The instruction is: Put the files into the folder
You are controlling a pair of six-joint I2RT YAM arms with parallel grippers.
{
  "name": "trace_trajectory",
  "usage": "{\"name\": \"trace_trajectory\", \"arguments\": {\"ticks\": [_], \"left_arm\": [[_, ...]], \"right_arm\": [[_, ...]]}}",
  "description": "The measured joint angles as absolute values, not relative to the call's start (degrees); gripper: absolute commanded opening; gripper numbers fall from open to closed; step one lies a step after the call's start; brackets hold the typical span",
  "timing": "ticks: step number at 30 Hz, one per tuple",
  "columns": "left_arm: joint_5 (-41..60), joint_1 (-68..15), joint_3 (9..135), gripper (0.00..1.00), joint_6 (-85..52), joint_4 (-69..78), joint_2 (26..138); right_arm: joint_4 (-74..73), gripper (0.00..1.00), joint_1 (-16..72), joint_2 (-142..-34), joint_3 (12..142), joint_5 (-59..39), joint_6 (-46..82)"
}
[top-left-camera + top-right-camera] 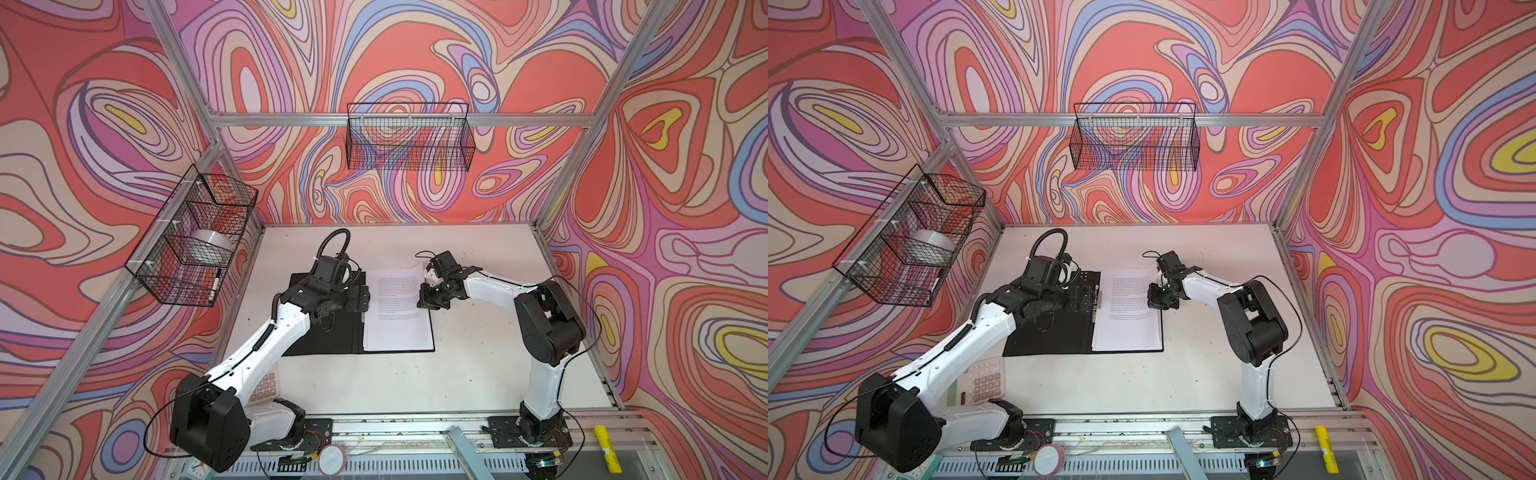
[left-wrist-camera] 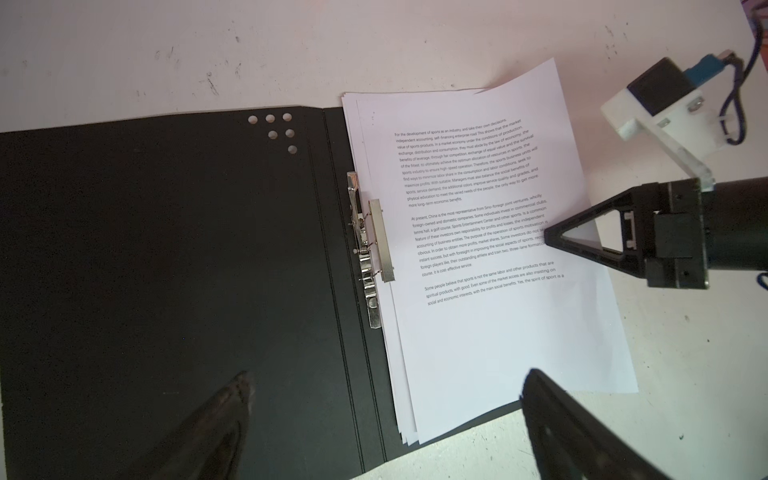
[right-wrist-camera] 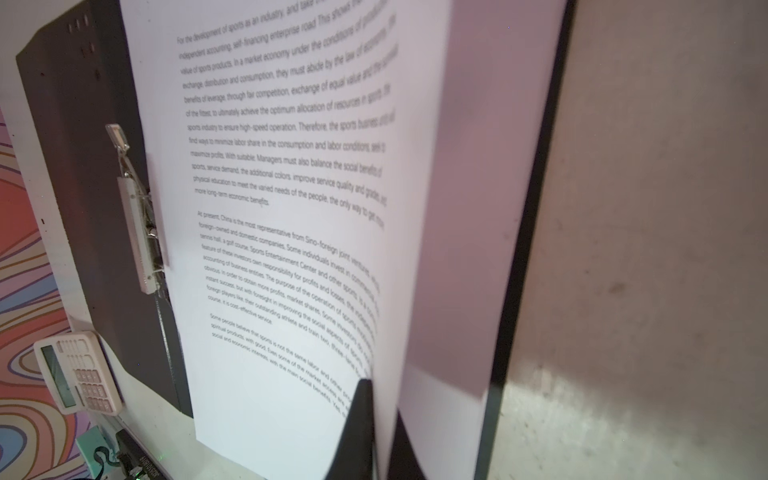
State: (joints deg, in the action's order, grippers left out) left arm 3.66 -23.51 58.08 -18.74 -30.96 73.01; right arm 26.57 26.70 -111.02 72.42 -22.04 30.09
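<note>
1 file [image 3: 291,166] pinched in right pincer [image 3: 380,399]; left pincer [image 2: 390,382] gapes.

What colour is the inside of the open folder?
Black. The folder lies open on the table, and the left wrist view shows its inside best.

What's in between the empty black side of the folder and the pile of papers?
A metal clip on the folder, right beside the papers. The left wrist view shows it.

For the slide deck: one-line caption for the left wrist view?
Right gripper pinching the edge of the files, stacked inside the open folder.
</note>
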Motion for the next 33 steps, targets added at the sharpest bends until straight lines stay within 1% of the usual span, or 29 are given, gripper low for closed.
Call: {"name": "trace_trajectory", "arguments": {"ticks": [33], "left_arm": [[5.80,-23.18,58.50,0.99,-19.29,-31.09,74.08]], "right_arm": [[25.67,0.00,28.12,-112.40,73.93,-23.00,32.01]]}}
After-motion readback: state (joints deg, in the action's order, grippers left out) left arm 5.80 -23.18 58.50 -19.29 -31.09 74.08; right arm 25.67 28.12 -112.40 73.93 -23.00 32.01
